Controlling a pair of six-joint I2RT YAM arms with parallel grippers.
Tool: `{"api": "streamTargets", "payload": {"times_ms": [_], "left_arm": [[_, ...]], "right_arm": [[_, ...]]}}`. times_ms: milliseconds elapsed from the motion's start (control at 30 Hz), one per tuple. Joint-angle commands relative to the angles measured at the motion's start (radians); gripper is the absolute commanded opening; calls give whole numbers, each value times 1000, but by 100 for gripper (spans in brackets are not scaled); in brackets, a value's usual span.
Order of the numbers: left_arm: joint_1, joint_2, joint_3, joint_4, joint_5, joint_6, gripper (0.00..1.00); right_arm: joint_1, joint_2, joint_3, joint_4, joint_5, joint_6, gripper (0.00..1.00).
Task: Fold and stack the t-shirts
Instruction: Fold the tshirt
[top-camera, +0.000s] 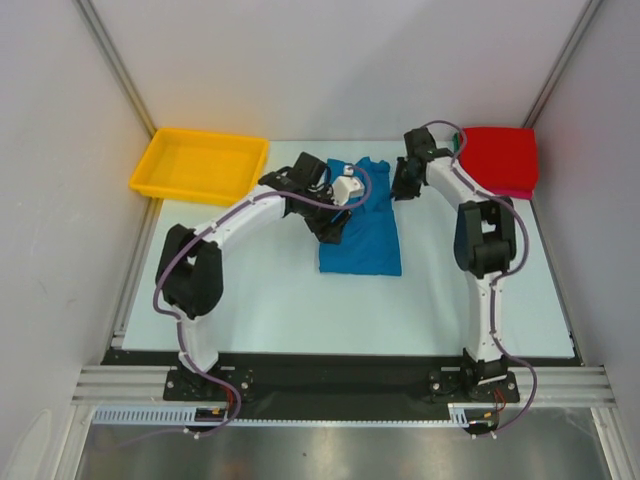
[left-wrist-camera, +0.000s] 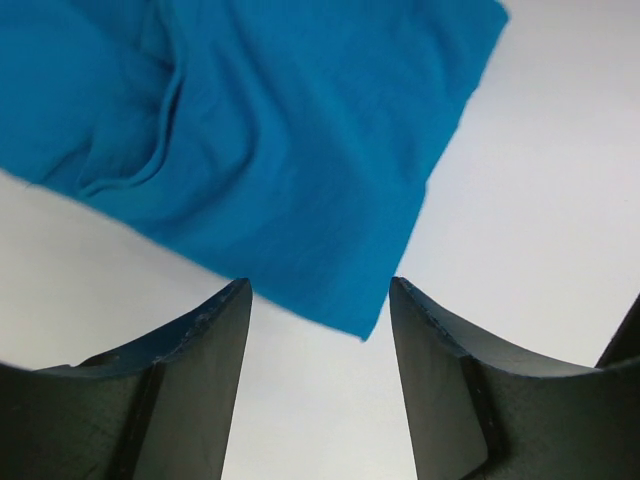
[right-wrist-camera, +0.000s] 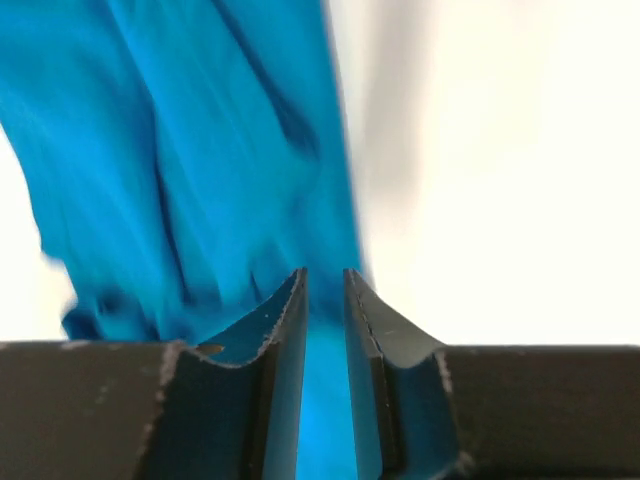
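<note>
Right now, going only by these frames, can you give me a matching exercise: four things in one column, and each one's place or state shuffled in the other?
Things:
1. blue t-shirt
2. red tray
3. yellow tray
4. left end effector

Places or states:
A. in the far right corner
B. jaws wide apart, gripping nothing
C. in the far left corner
D. lying in the middle

Pairs: 1-D, 2-A, 3-C, 4-B
</note>
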Motion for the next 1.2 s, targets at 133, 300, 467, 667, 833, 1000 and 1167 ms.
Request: {"api": "streamTargets", "payload": {"times_ms": [133,300,467,667,833,1000,1167], "left_arm": [[-58,114,-36,78,-109,12,58],[-87,112,-134,125,-157,9,57],[-101,103,-198,150,-216,26,58],[-101,62,-229,152,-250,52,59],[-99,-30,-212,97,-229,151,70],[-105,-104,-206,58,-5,144,95],[-128,-181,-400,197,-95,239,79]], "right_arm": [[40,-546,-591,110,-5,67,26],[106,-640,-884,307,-127,213,23],[118,-598,-1028,374,-132,274,21],[52,-600,-1038,279,-67,193,21],[28,-695,-1023,199,-65,142,23],[88,-720,-991,122,-30,151,38],[97,-693,-1047,188,-30,194,46]]}}
